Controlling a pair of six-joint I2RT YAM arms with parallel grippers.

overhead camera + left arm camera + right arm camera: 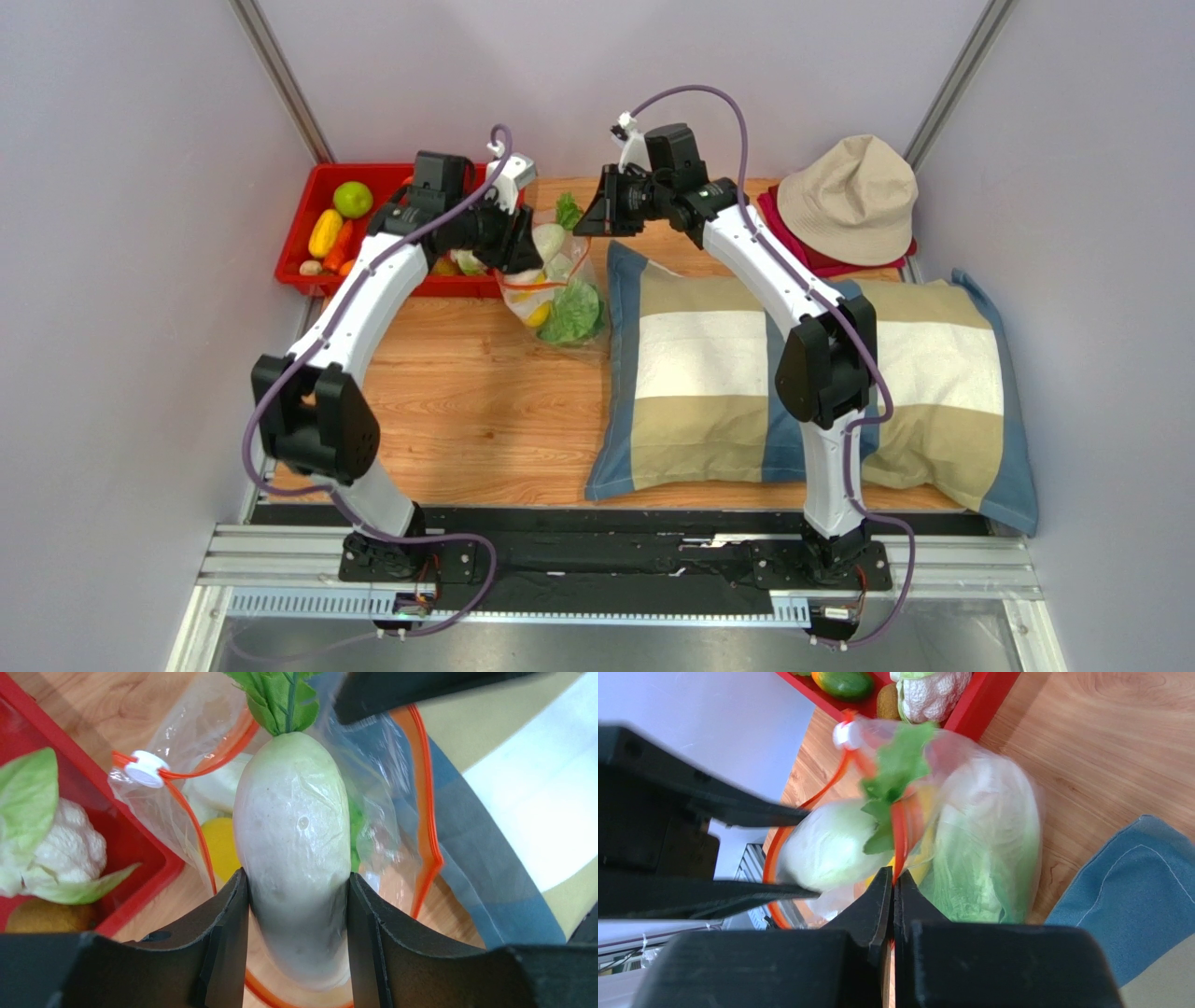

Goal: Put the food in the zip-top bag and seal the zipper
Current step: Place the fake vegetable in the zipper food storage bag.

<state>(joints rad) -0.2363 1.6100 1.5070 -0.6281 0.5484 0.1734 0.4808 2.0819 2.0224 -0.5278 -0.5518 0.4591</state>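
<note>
Two grippers meet at the bag [530, 291], which lies on the table [463, 392] between the tray [298, 238] and the pillow [786, 378]. From above the arms cover most of its mouth, and the jaws cannot be read there. Only this view takes in the hat [849, 196] at the far right.

The left wrist camera shows the left gripper [296, 882] about half open. Both fingers press the sides of a white radish [295, 812], whose leafy end points away from the camera. The zipper [427, 812] loops around the radish, so the mouth stands open with the radish inside the loop. The slider [146, 768] sits at the zipper's left end, just beside the tray wall. A yellow piece [223, 843] shows through the plastic, and a cauliflower [67, 847] lies in the tray.

The right wrist camera adds what that view hides. The right gripper [892, 882] has its jaws pressed fully together, pinching the zipper at the near edge of the mouth, right by the radish leaves. It also shows lettuce [980, 857] lying deep in the bag.
</note>
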